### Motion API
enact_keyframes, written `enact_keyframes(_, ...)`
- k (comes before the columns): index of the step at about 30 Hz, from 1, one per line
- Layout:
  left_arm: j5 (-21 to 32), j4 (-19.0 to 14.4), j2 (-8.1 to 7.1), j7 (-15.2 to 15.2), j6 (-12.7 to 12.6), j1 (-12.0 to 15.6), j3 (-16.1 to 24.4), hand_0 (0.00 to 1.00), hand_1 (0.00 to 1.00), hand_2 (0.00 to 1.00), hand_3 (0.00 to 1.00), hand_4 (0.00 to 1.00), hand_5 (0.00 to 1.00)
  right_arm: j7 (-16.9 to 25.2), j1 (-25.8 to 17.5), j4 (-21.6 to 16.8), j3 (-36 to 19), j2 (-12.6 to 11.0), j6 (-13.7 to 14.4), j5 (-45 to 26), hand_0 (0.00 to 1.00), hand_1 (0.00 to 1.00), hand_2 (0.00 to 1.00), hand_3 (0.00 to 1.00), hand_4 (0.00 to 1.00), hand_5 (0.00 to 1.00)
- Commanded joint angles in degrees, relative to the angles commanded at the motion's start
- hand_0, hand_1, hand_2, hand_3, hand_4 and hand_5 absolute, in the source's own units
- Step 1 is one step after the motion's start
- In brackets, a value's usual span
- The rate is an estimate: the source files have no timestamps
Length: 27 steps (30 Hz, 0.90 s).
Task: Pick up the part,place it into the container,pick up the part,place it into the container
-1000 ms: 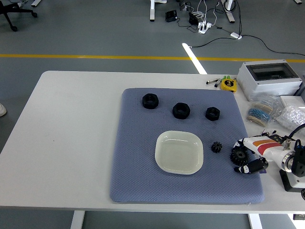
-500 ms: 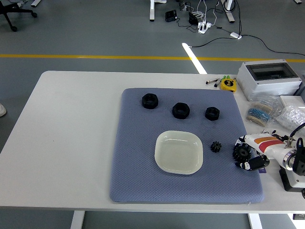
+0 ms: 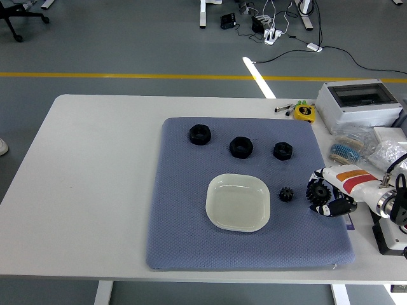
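Observation:
My right hand point(image 3: 327, 197) is at the right edge of the blue mat point(image 3: 184, 222), its fingers curled around a large black gear point(image 3: 318, 191) that sits slightly above the mat. A smaller black gear point(image 3: 286, 194) lies on the mat just left of it. The pale square dish point(image 3: 238, 202) stands empty at the mat's middle. Three black hex nuts lie in a row at the back: one point(image 3: 200, 134), another point(image 3: 241, 147) and a third point(image 3: 283, 150). My left arm is out of view.
A grey electrical box point(image 3: 359, 105) stands at the back right with a yellow tape measure point(image 3: 305, 112) beside it. Bags of small parts point(image 3: 350, 152) lie near the right edge. A black and white stand point(image 3: 391, 238) is by my right wrist.
My right hand closed on the large gear and raised it a little, shifting slightly up and left. The mat's right edge shifted slightly with it.

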State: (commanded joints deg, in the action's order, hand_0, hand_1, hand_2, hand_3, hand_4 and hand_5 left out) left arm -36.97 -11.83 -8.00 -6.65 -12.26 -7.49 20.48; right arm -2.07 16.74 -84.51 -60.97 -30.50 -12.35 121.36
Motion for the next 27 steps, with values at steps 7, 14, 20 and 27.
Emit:
enact_keyframes(7,0.00,0.04,-0.10,0.00,-0.03,-0.01,0.08,0.709,0.640,0.668,0.581,0.677,0.636,-1.30,0.78,-0.75,-0.71,-0.93,-3.03,0.04,0.169,0.261,0.358,0.462,0.791,0.053)
enact_keyframes(14,0.09,0.04,-0.08,0.01,-0.01,-0.03,0.03,0.708,0.641,0.670,0.581,0.677,0.636,-1.91,1.66,-1.49,-0.69,-2.27,-5.08,-0.40,0.165,0.262,0.360,0.466,0.789,0.051)
enact_keyframes(20,0.05,0.04,-0.07,-0.01,0.02,-0.06,0.05,0.708,0.640,0.669,0.581,0.677,0.636,-2.27,2.81,-2.21,-0.24,-4.29,-6.53,-1.27,0.166,0.264,0.363,0.469,0.790,0.051)
enact_keyframes(27,-0.04,0.06,-0.09,-0.03,0.01,-0.09,0.10,0.709,0.639,0.668,0.581,0.677,0.635,-2.37,3.47,-2.88,-0.03,-5.46,-6.91,-2.00,0.165,0.266,0.364,0.470,0.788,0.052)
